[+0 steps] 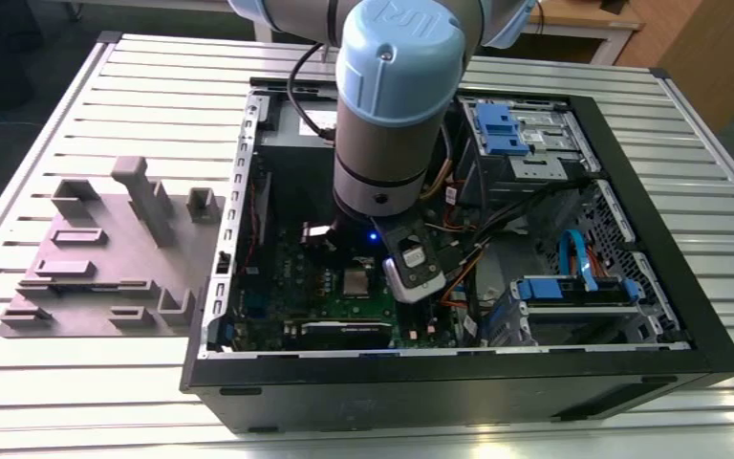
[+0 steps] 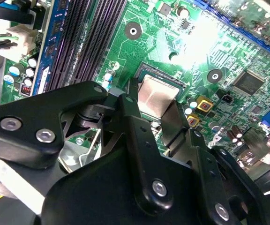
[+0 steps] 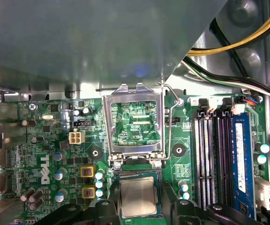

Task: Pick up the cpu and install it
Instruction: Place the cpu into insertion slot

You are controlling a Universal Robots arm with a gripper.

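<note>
The cpu (image 3: 137,197) is a small silvery square chip. It lies level in the dark socket on the green motherboard (image 3: 41,140), just below the raised socket frame. My gripper (image 3: 137,208) straddles it, with a black finger (image 3: 108,208) beside each of two opposite edges. In the second wrist view the cpu (image 2: 157,93) shows between the fingers (image 2: 131,112) of the gripper (image 2: 156,105). In the exterior view the arm reaches down into the open computer case, with the cpu (image 1: 359,280) right under its wrist.
The metal socket frame (image 3: 108,123) stands flipped open, its wire lever (image 3: 171,123) beside it. Black memory slots (image 3: 212,159) and a blue module (image 3: 242,154) run alongside. The grey power-supply box (image 3: 93,37) and yellow cables (image 3: 238,42) hang close. A grey fixture (image 1: 99,249) sits outside the case (image 1: 469,373).
</note>
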